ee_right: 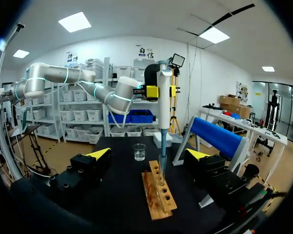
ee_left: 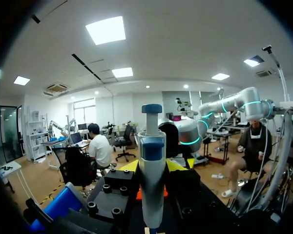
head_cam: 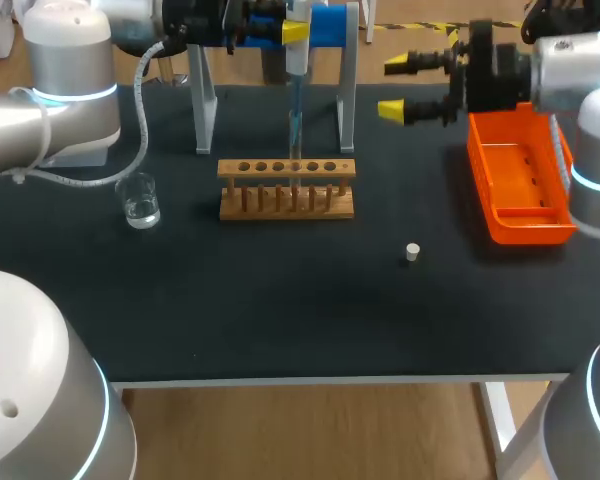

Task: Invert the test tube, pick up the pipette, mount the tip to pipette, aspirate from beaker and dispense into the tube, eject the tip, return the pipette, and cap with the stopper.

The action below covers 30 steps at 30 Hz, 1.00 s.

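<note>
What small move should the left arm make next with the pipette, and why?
Probably ease the pipette straight down a little: the left gripper holds it upright, its tip right over a hole of the wooden rack, while the beaker stands aside. How deep the tip sits is unclear.

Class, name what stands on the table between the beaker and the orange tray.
The wooden rack stands between the beaker and the orange tray, clearest in the head view.
</note>
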Motion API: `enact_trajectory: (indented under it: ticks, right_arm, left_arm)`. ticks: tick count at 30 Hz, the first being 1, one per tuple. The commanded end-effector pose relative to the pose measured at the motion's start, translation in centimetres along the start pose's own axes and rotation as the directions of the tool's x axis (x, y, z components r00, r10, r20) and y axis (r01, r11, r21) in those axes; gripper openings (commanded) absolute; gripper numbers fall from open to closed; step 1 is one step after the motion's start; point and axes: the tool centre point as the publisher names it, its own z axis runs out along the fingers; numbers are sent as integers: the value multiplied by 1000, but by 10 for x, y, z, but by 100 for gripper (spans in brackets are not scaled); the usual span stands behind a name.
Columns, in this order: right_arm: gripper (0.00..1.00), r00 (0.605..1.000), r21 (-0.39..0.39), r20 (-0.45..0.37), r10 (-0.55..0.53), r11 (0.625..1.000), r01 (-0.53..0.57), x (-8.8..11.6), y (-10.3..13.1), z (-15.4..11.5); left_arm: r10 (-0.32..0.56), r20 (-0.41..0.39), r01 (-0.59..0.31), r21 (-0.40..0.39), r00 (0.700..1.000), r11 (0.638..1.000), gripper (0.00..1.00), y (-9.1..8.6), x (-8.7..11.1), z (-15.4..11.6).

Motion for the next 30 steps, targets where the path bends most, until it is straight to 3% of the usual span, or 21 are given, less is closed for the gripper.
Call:
enact_trajectory:
  ticks: [1,7,14,17,30]
  right_arm:
    - [100,1000,-6,-12,-11,1000,11,0,-15,15]
    - [100,996,-10,-21,-84,996,84,-4,-35,32]
    - [100,991,-75,-35,-127,989,124,-14,-54,46]
    - [100,989,-61,-55,-136,989,133,-17,-61,55]
    - [100,985,-28,-127,-120,993,118,-27,-64,96]
  left_arm:
    - [0,-5,0,-1,1000,1000,0,0,-1,-1]
    - [0,-5,0,-1,1000,1000,0,0,-1,-1]
    - [0,-5,0,-1,1000,1000,0,0,-1,-1]
    - [0,-5,0,-1,1000,1000,0,0,-1,-1]
    - [0,-5,0,-1,1000,1000,0,0,-1,-1]
